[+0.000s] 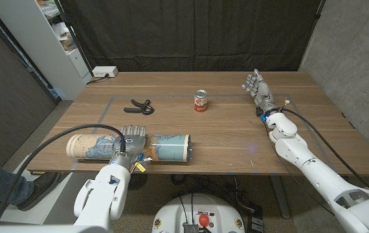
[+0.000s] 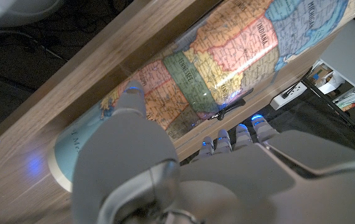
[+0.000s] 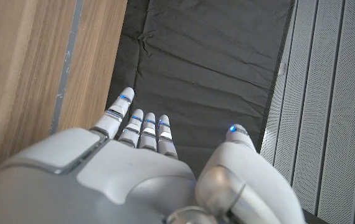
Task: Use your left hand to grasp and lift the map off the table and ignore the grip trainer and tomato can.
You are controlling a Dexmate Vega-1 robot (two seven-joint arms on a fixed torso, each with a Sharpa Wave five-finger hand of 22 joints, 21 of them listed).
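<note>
The map [image 1: 129,147] is rolled up like a long tube. It lies on its side near the front edge of the table. It shows blue sea and states in many colors

The rolled map [image 1: 129,146] is laid lengthwise along the near edge of the wooden table [image 1: 236,142], and its middle is covered by the left hand [image 1: 131,137], whose fingers [image 2: 217,142] are seen over the far side of the roll. Beyond the roll a band of bare wood is left before the grip trainer [image 1: 140,103] and the tomato can [image 1: 201,101], which are set well apart from the map and from each other. The right hand [image 1: 257,87] is held at the far right, well away from all three objects.
</note>
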